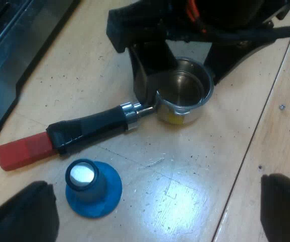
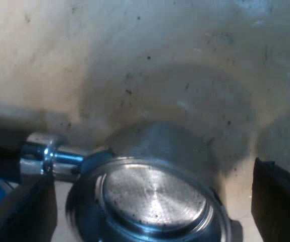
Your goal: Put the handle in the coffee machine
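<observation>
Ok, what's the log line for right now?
holder: lying on table | right end effector: open, straddling its basket | left end effector: open, over table | blue tamper: beside handle

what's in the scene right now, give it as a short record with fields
holder: lying on the table, not in the machine
machine: its edge is near the holder's red end, not touching it
tamper: blue, standing on the table beside the handle, not touching it
right gripper: open, one finger on either side of the holder's metal cup
left gripper: open, over the table by the tamper
task: not yet done
</observation>
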`<move>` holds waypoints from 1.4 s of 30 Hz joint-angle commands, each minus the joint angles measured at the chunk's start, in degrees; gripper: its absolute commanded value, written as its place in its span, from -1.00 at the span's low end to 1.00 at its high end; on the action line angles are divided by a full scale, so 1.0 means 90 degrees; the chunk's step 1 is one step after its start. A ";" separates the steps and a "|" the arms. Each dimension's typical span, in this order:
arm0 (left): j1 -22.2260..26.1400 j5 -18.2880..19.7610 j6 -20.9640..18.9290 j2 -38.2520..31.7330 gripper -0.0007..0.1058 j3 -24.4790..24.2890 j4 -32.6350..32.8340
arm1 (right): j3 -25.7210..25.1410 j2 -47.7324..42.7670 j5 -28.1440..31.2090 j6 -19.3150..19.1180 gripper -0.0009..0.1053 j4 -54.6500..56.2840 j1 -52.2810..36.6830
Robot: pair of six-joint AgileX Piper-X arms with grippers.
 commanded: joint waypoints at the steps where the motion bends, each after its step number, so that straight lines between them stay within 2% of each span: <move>1: -0.0023 0.0047 -0.0005 0.0005 0.57 -0.0044 0.0051 | -0.0028 0.0100 -0.0204 -0.0111 0.51 -0.0079 -0.0014; 16: -0.0023 0.0047 -0.0005 0.0005 0.57 -0.0044 0.0051 | -0.0028 0.0141 -0.0311 -0.0405 0.51 -0.0131 -0.0014; 18: -0.0023 0.0047 -0.0005 0.0005 0.57 -0.0044 0.0051 | -0.0028 0.0141 -0.0311 -0.0413 0.44 -0.0131 -0.0014; 20: -0.0023 0.0047 -0.0005 0.0005 0.57 -0.0044 0.0051 | -0.0028 0.0141 -0.0311 -0.0413 0.15 -0.0131 -0.0014; 21: -0.0023 0.0047 -0.0005 0.0005 0.57 -0.0044 0.0051 | -0.0028 0.0141 -0.0311 -0.0413 0.09 -0.0131 -0.0014; 22: -0.0023 0.0047 -0.0005 0.0005 0.57 -0.0044 0.0051 | -0.0028 0.0141 -0.0311 -0.0507 -0.12 -0.0131 -0.0014; 23: -0.0023 0.0047 -0.0005 0.0005 0.57 -0.0044 0.0051 | -0.0028 0.0141 -0.0311 -0.0576 -0.23 -0.0131 -0.0014; 26: -0.0023 0.0047 -0.0005 0.0005 0.57 -0.0044 0.0051 | -0.0028 0.0141 -0.0311 -0.0763 -0.84 -0.0131 -0.0014; 28: -0.0023 0.0047 -0.0005 0.0005 0.57 -0.0044 0.0037 | -0.0028 0.0141 -0.0311 -0.0836 -0.98 -0.0131 -0.0014; 37: -0.0023 0.0047 -0.0005 0.0005 0.57 -0.0044 0.0039 | -0.0028 -0.0153 -0.0366 -0.1322 -0.98 -0.0089 -0.0014; 42: -0.0023 0.0047 -0.0005 0.0005 0.57 -0.0044 0.0039 | -0.0028 -0.0427 -0.0299 -0.1686 -0.98 0.0396 -0.0084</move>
